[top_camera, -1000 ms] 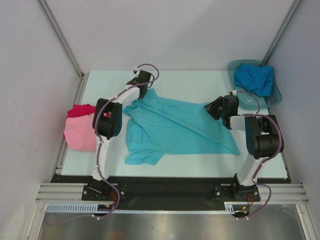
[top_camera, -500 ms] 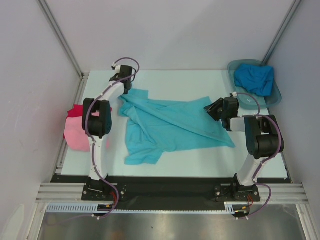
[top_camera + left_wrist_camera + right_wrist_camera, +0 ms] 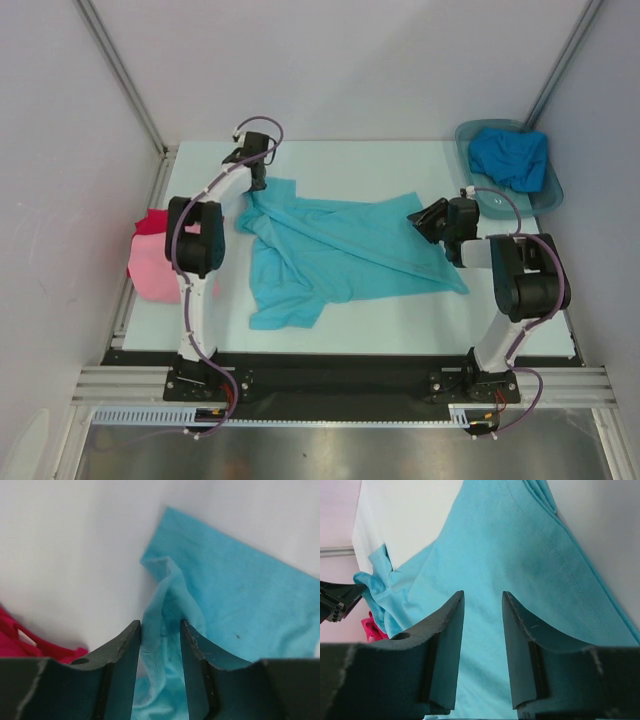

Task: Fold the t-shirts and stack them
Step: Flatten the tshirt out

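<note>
A turquoise t-shirt (image 3: 340,250) lies crumpled and partly spread across the middle of the table. My left gripper (image 3: 257,182) is at its far left corner, open, with a raised ridge of the turquoise cloth (image 3: 165,595) lying loose between the jaws. My right gripper (image 3: 422,218) hovers at the shirt's far right corner, open, its jaws apart just over flat turquoise cloth (image 3: 520,545). A pink t-shirt (image 3: 158,270) lies folded at the left edge on a red one (image 3: 155,220). A deeper blue t-shirt (image 3: 510,157) sits bunched in the tub.
The pale teal translucent tub (image 3: 545,195) stands at the far right corner. White enclosure walls close in the table on three sides. The pink and red pile overhangs the table's left rim (image 3: 130,300).
My left arm swung to the far left corner, dragging the turquoise shirt's corner with it, then its jaws opened and let the cloth go. The right gripper barely moved.
</note>
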